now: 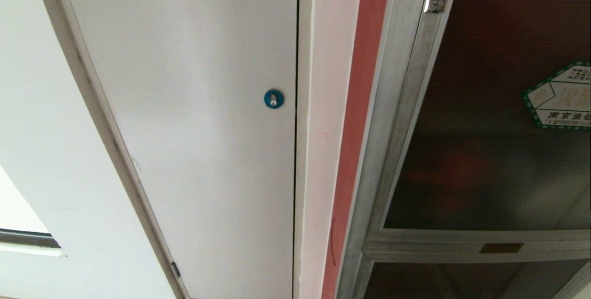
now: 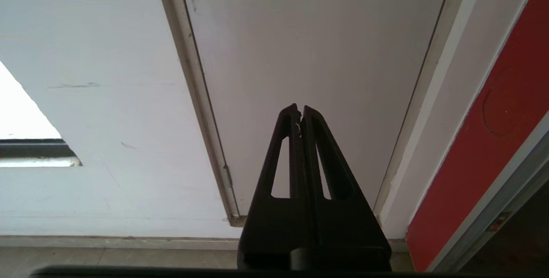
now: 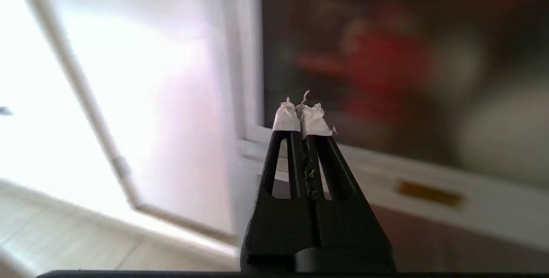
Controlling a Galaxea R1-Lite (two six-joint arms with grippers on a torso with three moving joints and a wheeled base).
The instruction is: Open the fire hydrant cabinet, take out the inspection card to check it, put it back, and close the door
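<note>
R claw [image 3: 302, 117] pinched empty, w/ cabinet door [image 1: 498, 119] closed opposite.

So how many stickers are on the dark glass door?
1 in view: a white sticker with a green border on the door, at the right edge of the head view. It is cut off there, so more may lie beyond the picture.

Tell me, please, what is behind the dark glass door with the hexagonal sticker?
Through the closed door only a blurred red shape and a pale rounded one show. What they are cannot be told; no card is visible.
</note>
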